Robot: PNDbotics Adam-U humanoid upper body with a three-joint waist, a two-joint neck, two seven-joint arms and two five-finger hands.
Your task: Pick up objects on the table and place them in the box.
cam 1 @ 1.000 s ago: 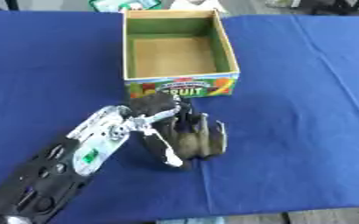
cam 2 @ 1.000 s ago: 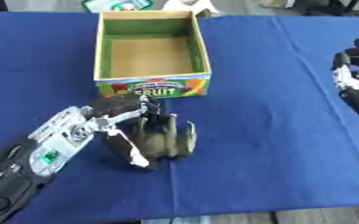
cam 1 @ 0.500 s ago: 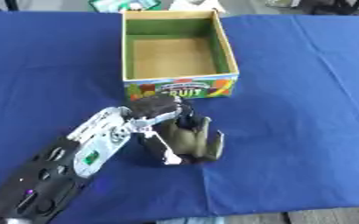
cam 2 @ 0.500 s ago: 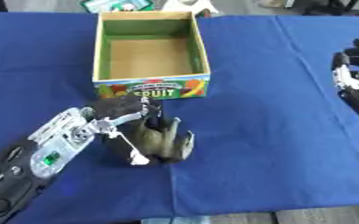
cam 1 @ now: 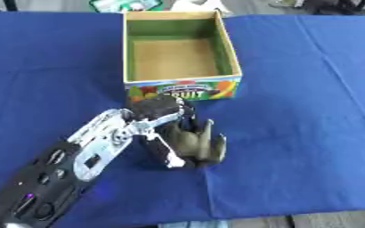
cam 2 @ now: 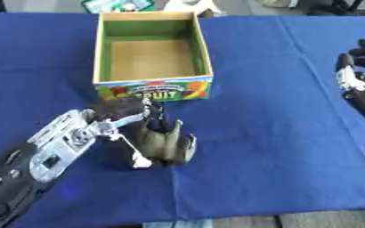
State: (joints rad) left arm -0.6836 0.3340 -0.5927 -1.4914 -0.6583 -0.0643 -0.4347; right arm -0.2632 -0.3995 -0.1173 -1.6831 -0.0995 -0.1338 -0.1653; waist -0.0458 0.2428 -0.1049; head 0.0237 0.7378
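Your left hand (cam 1: 160, 116) reaches in from the lower left of the frame across the blue table (cam 1: 294, 133) and sits at centre, its fingers curled round a dark olive-brown toy animal (cam 1: 193, 144) that lies on the cloth just below the box (cam 1: 178, 53). The toy is on its back, its pale-tipped parts pointing up, and one light-coloured finger runs down its left flank to the cloth. The box lies in the upper middle of the frame, open at the top, with green inner walls, a bare brown floor and a printed fruit label on the side facing you; nothing shows inside it. The toy lies near that labelled side but apart from it, slightly to the right of the hand's knuckles. Your right hand (cam 2: 361, 80) shows at the right edge in the right eye view, well apart from the toy and the box, fingers up and relaxed, holding nothing. A green-and-white item (cam 2: 117, 5) lies beyond the table's far edge at upper left.
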